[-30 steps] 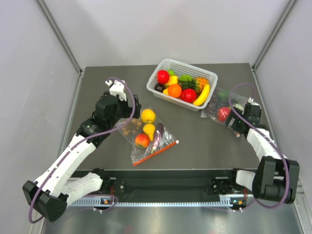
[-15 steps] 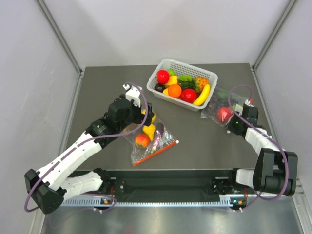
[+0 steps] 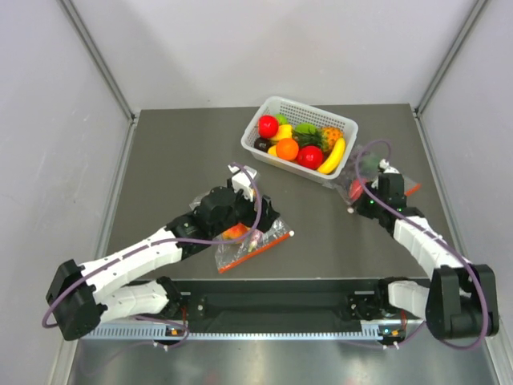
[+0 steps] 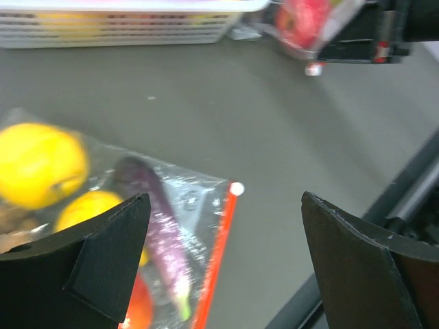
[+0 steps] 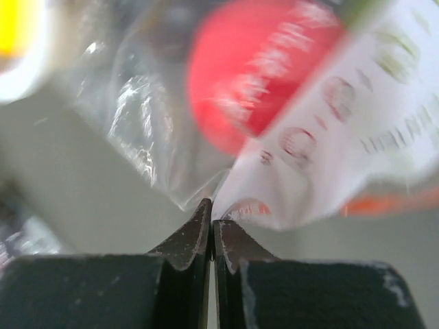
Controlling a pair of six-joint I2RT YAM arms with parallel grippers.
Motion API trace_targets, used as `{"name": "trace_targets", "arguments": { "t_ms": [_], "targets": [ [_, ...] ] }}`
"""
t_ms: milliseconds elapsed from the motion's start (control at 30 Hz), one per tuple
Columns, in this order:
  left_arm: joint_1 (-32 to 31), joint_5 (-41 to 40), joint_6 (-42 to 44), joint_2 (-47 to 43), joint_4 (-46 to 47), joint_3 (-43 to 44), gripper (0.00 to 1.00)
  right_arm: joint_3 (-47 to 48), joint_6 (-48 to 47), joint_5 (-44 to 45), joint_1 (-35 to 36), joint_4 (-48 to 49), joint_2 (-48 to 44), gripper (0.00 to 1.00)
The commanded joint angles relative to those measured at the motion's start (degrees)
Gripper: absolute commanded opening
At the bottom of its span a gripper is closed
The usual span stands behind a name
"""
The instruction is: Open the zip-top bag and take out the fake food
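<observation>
Top external: dark table (image 3: pixel 172 148), pale walls (image 3: pixel 280 48), zip-top bag (image 3: pixel 361 167) at right.

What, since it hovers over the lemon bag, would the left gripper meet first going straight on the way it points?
Most likely the bare table beyond the zip-strip corner of the clear bag with lemon and eggplant, which the open left gripper points out over. Depth is unclear.

Dark grey table (image 3: pixel 172 156) is carrying: white basket (image 3: pixel 309 105) of toy fruit (image 3: pixel 309 156), sitting far centre; zip-top bag (image 3: pixel 353 173), lying just beside the basket's right end; second clear bag (image 3: pixel 264 238), orange strip (image 3: pixel 255 253) along one edge, lying nearer, left of centre.
</observation>
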Motion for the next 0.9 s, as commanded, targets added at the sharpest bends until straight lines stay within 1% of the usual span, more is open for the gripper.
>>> {"name": "trace_targets", "arguments": {
  "t_ms": [0,33,100,167,200,300,500,633,867],
  "targets": [
    [-1.68,4.6,-2.83,0.4,14.77,-2.31,0.96,1.47,5.89,0.75,8.34,1.82,-4.58,0.0],
    [-2.12,7.21,-3.53,1.27,16.53,-3.44,0.96,1.82,7.64,1.19,9.94,2.26,-5.02,0.0],
    [-2.56,9.34,-4.5,2.24,21.45,-4.68,0.96,2.7,8.8,1.45,14.24,3.22,-4.85,0.0],
    [-3.0,11.18,-6.25,3.65,24.71,-6.79,0.96,4.19,9.94,1.8,16.8,3.76,-3.27,0.0],
    [-3.09,11.46,-6.87,4.09,28.03,-7.4,0.97,4.98,10.21,1.81,18.9,4.37,-2.57,0.0],
    [-3.35,11.99,-8.28,6.11,31.83,-9.43,0.97,5.78,11.96,0.67,22.69,7.08,0.24,0.0],
    [-3.7,11.55,-8.19,9.71,34.21,-10.83,0.97,7.8,14.95,-2.5,30.42,12.54,4.9,0.0],
    [-3.79,10.67,-7.67,11.73,35.18,-11.28,0.97,8.42,16.27,-5.04,32.63,15.01,6.14,0.0],
    [-3.79,9.62,-5.38,13.14,35.27,-11.8,0.94,8.95,16.19,-7.6,33.78,14.22,3.94,0.0]
  ]
}}
